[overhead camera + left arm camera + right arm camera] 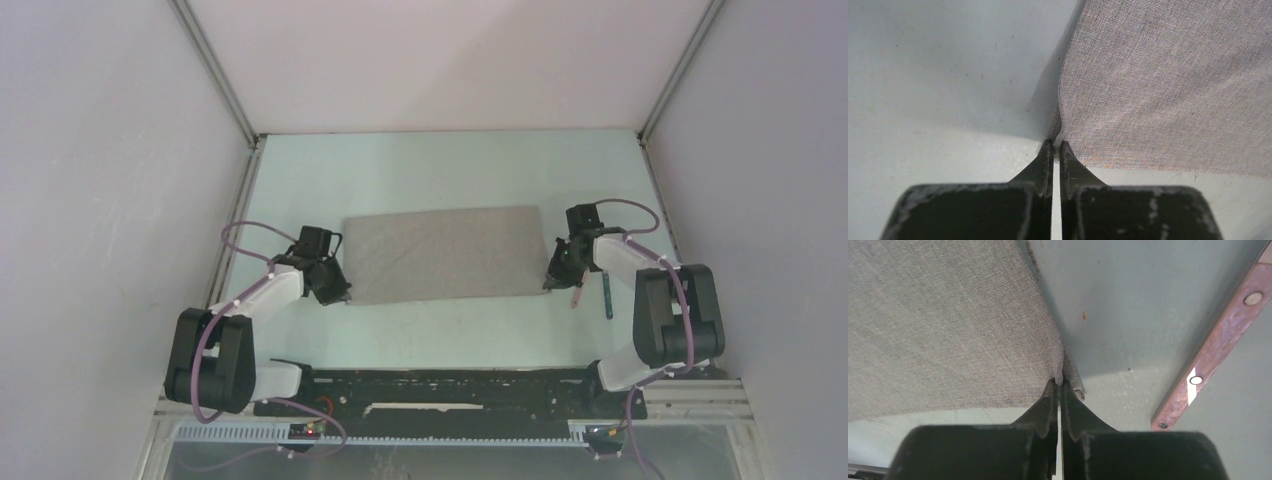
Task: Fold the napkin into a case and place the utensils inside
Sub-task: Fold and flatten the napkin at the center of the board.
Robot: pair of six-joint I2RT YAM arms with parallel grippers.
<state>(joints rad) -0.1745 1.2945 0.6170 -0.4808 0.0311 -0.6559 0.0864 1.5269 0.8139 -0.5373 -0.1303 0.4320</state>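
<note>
The taupe-grey napkin (445, 253) lies as a wide rectangle across the middle of the table. My left gripper (338, 290) is shut on its near-left corner; the left wrist view shows the cloth (1168, 85) pinched between the fingertips and lifted a little. My right gripper (552, 280) is shut on its near-right corner; the right wrist view shows the cloth (943, 325) pinched the same way. A pale pink handle (577, 294) and a dark teal handle (607, 296) lie just right of the right gripper. The pink handle with rivets shows in the right wrist view (1215, 345). Fork tines are hidden.
Grey enclosure walls stand on the left, right and back. The pale green table (440, 170) runs behind the napkin and in front of it (440, 335). The arm bases sit on a black rail (440, 385) at the near edge.
</note>
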